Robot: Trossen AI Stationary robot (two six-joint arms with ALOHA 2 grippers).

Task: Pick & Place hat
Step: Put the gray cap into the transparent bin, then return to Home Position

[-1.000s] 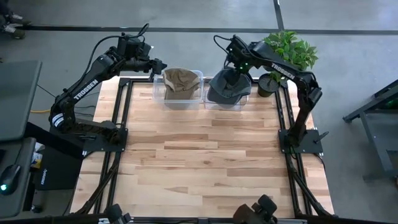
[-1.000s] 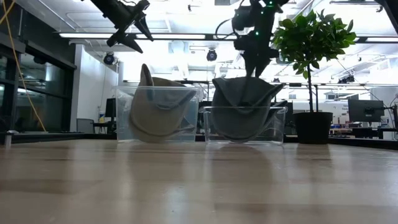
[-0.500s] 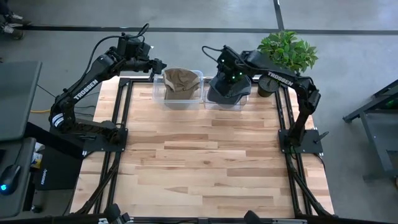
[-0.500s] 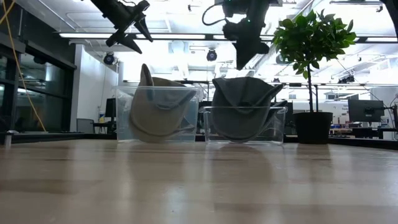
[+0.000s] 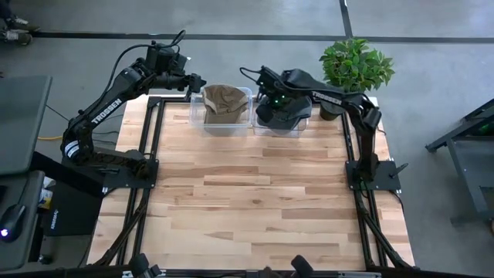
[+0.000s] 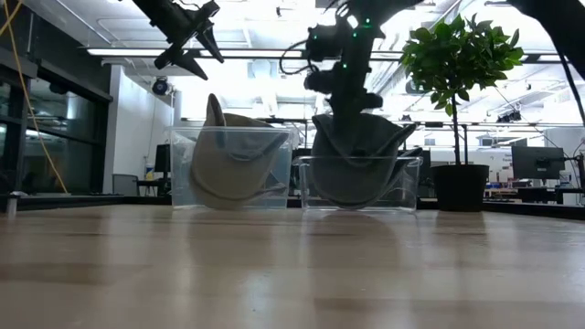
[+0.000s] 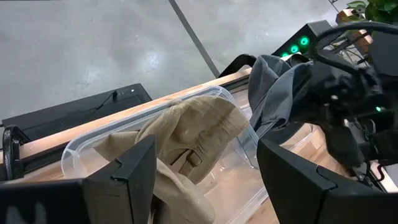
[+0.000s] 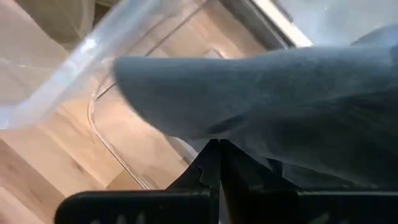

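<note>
A tan hat stands in a clear bin at the table's far edge. A grey hat stands in a second clear bin to its right, its crown rising above the rim. My right gripper is shut and slants down at the grey hat's left part. My left gripper hangs open in the air above the tan hat's bin, at its far left, with nothing between its fingers. My right gripper's shut fingertips meet the grey hat's left edge, slanting down from the far side. Whether any cloth is caught between them or they only lie against it, I cannot tell. The hat rests in its bin, upright on its edge.
A potted plant stands at the far right corner, just right of the grey hat's bin. The wooden tabletop stretches toward the near edge. Black frame rails run along both sides.
My right gripper has risen off the top of the grey hat, gone toward the table's left and come down again at the hat's left part. Both hats stay in their bins.
</note>
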